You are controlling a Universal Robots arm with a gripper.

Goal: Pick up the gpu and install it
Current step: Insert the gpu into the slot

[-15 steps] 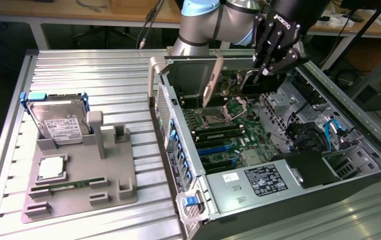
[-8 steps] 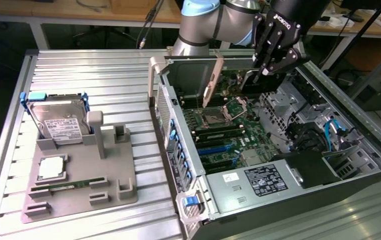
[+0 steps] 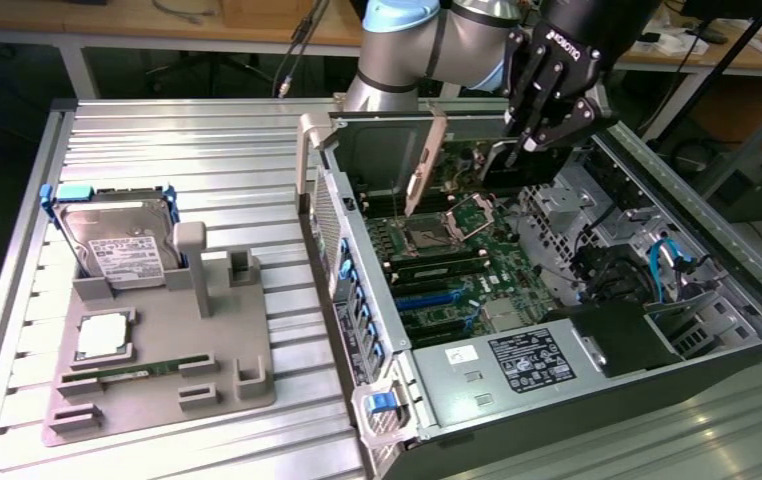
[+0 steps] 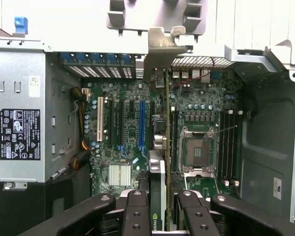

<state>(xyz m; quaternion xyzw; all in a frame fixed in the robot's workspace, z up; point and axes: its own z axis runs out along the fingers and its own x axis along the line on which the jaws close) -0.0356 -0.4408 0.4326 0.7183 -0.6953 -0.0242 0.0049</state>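
Holding the gpu point(image 4: 158, 196) edge-on between its fingers point(image 4: 136, 211), the tool point(image 3: 551, 112) hangs over the open case point(image 3: 741, 300), jaws pinching the card's upper edge. The card stands upright above the motherboard point(image 4: 123, 132), with its silver bracket point(image 3: 424, 165) pointing down toward the rear of the case.

By its look the gpu is light and stiff but fragile: a thin board with exposed components, likely to suffer from twisting or side load. The bare top edge, where the tool grips it, seems the safest hold, leaving the connector edge and bracket free.

The exterior view shows the card's tilt and its height above the board, plus the grey holder point(image 3: 154, 380) on the counter point(image 3: 194, 140) with the hard drive point(image 3: 117, 240) and RAM stick point(image 3: 134, 372). The wrist view looks straight down the card, showing how it lines up with the blue slot point(image 4: 142, 123) and white slot point(image 4: 100, 120), the CPU socket point(image 4: 197, 151) just beside.
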